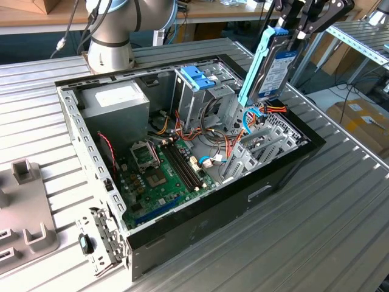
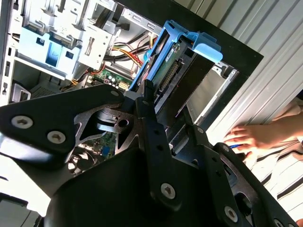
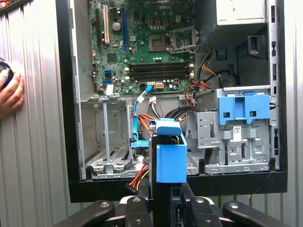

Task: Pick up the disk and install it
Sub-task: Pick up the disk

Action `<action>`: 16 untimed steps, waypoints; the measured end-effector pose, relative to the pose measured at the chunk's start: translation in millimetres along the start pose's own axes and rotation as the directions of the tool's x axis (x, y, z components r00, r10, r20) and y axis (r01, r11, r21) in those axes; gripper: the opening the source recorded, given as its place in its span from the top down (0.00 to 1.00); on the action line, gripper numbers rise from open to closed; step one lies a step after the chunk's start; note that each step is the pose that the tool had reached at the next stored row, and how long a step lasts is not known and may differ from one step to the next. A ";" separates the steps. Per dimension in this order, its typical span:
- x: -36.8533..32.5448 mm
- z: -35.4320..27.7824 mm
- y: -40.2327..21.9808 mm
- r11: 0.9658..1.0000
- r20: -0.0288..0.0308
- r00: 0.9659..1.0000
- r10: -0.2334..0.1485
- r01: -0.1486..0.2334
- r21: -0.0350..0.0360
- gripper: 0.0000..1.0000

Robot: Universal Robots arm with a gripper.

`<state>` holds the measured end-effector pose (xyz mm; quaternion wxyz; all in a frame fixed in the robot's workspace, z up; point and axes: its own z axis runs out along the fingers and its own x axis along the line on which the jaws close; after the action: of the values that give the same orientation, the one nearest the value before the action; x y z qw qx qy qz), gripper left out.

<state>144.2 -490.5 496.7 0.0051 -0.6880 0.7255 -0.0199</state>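
disk [image 1: 273,70]: one, on edge | hand [image 1: 295,31]: one, clamped on disk | computer case [image 1: 200,220]: one, open

The disk [image 1: 275,72] is grey metal with smooth light-blue plastic rails [image 1: 254,67]. The case [image 1: 70,117] is bare matt metal, the table [image 1: 340,201] ribbed metal — the gripper [image 3: 165,198] matt black.

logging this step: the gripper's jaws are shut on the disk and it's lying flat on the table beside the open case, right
Not quite. The gripper has its jaws shut on the disk, but it is not on the table: the exterior view shows it held on edge in the air above the open case.
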 end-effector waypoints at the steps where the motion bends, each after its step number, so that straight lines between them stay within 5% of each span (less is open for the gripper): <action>1: 0.6 0.0 0.0 1.000 0.000 1.000 0.000 0.000 0.000 0.65; 16: 12.2 0.3 -0.7 1.000 0.000 1.000 0.000 0.000 0.000 0.65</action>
<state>144.2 -502.7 496.7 0.0051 -0.6880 0.7254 -0.0199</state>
